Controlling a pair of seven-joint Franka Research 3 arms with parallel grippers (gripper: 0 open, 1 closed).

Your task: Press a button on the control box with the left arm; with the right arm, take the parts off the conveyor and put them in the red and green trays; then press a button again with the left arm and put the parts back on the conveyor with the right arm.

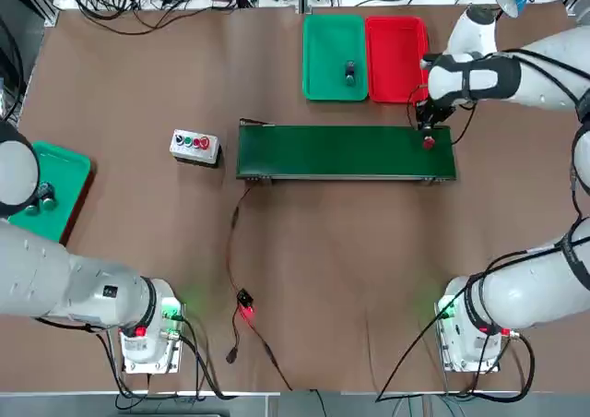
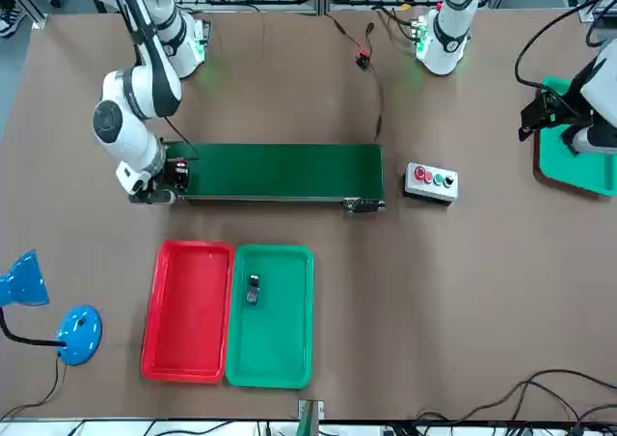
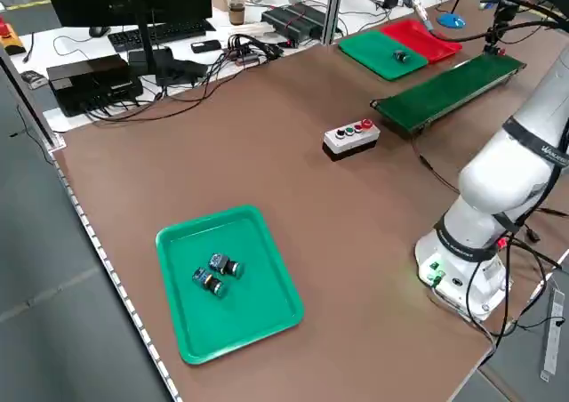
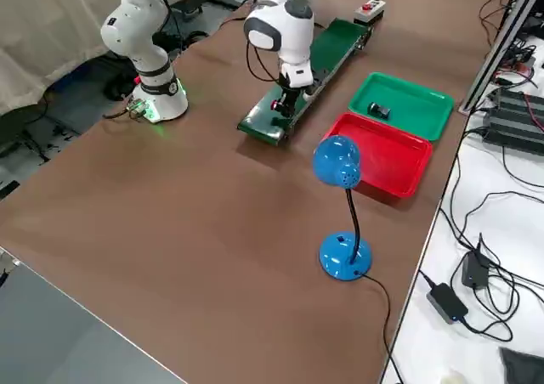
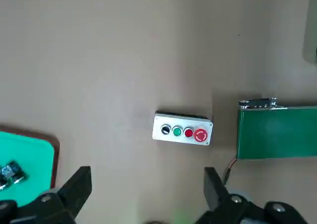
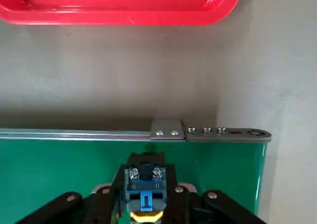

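Right gripper (image 6: 144, 215): my jaws clenched on the red-tipped part (image 1: 428, 142), conveyor (image 1: 346, 151) end beneath them, red tray (image 1: 396, 57) just beyond. Left gripper (image 5: 146, 192): jaws released, control box (image 5: 182, 129) ahead.

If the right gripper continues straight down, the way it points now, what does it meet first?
Most likely the conveyor. The right gripper points down over the belt's end nearest the red tray, shut on the red-tipped part, so that part would touch the belt first. How high it hangs is unclear.

2 arms (image 1: 516, 76), 3 trays (image 1: 335, 29), 1 conveyor (image 1: 341, 151), 1 ctrl box (image 1: 194, 146)
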